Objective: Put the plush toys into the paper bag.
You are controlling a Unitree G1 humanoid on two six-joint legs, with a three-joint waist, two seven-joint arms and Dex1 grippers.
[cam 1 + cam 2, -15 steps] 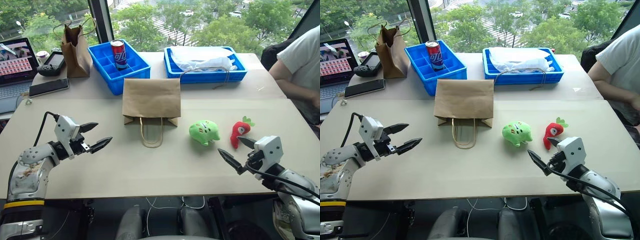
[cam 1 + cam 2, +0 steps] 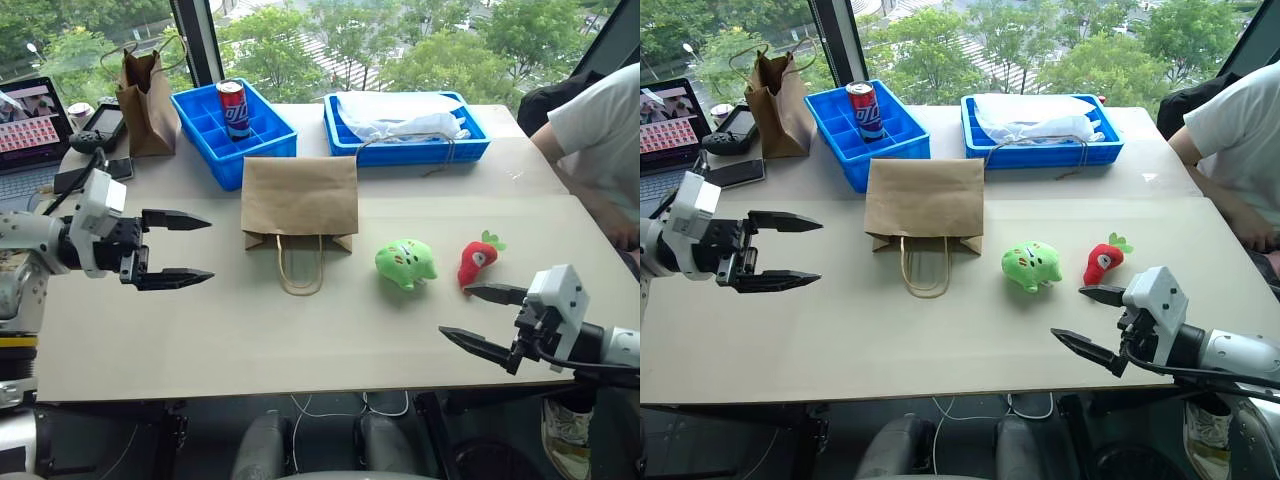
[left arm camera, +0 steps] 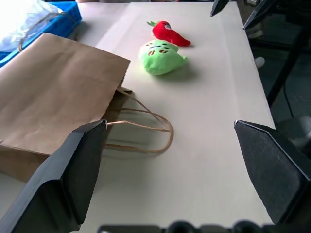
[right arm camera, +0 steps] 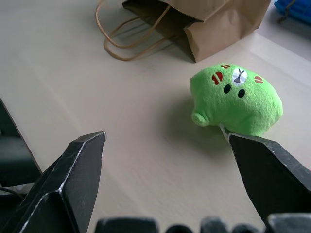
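The paper bag (image 2: pixel 300 200) lies flat on the table's middle, its mouth and twine handles (image 2: pixel 300 268) toward the near edge. To its right rest the lime-green plush toy (image 2: pixel 406 263) and, further right, the red strawberry plush toy (image 2: pixel 478 258). My left gripper (image 2: pixel 210 248) hovers open left of the bag, pointing at it, with nothing between its fingers. My right gripper (image 2: pixel 454 311) is open and empty near the front edge, just in front of the two toys. The right wrist view has the green toy (image 4: pixel 240 99) close ahead with the bag (image 4: pixel 218 19) behind it.
A darker narrow paper bag (image 2: pixel 147 88) stands at the far left by a laptop (image 2: pixel 30 125) and a phone. A blue crate (image 2: pixel 260 140) with a can (image 2: pixel 235 108) and a blue tray (image 2: pixel 405 150) of plastic sit behind the bag. A person (image 2: pixel 600 130) sits at the right edge.
My left gripper has risen and swung to point right at the bag. My right gripper has shifted and risen only slightly, still close by the strawberry toy.
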